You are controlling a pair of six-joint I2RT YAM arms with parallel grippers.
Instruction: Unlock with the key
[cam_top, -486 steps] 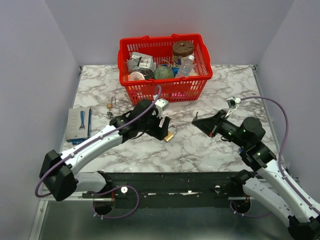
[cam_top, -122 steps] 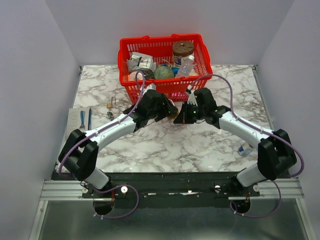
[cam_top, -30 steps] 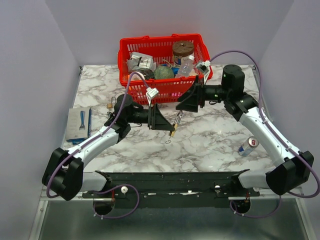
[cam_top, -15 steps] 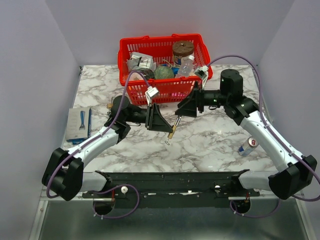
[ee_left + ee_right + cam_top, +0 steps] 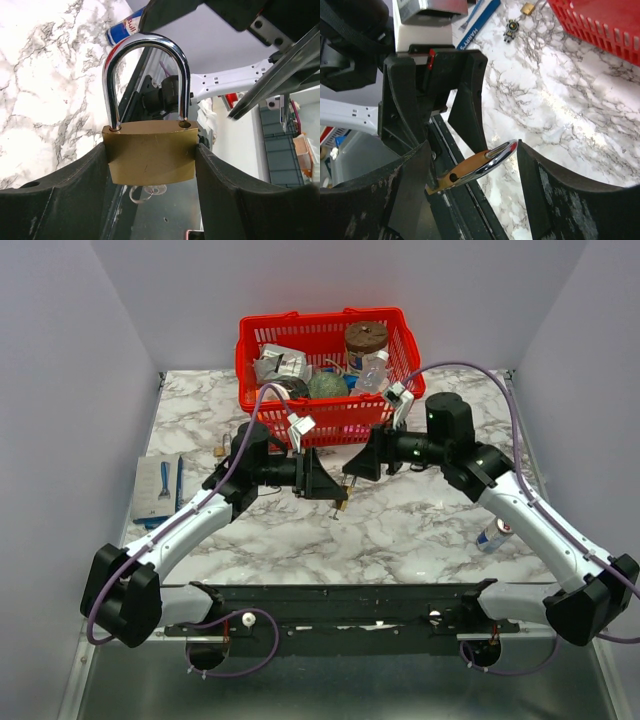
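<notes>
From above, the right gripper (image 5: 358,468) has closed in over the last second and now flanks the padlock (image 5: 345,489), held mid-air above the table (image 5: 420,530) by the left gripper (image 5: 325,485). Left wrist: its fingers (image 5: 65,195) clamp the brass body, shackle (image 5: 147,47) popped up; right wrist: that gripper's fingers (image 5: 550,200) are spread wide around the padlock, grasping nothing, and the padlock is already unlocked

We held the brass padlock (image 5: 150,157) between the fingers (image 5: 60,200) of our left hand (image 5: 150,167), shackle (image 5: 111,75) upright, a blue can (image 5: 124,29) on the marble worktop (image 5: 45,90) beyond.

"HARRY'S" is printed on the blue package (image 5: 476,26).
</notes>
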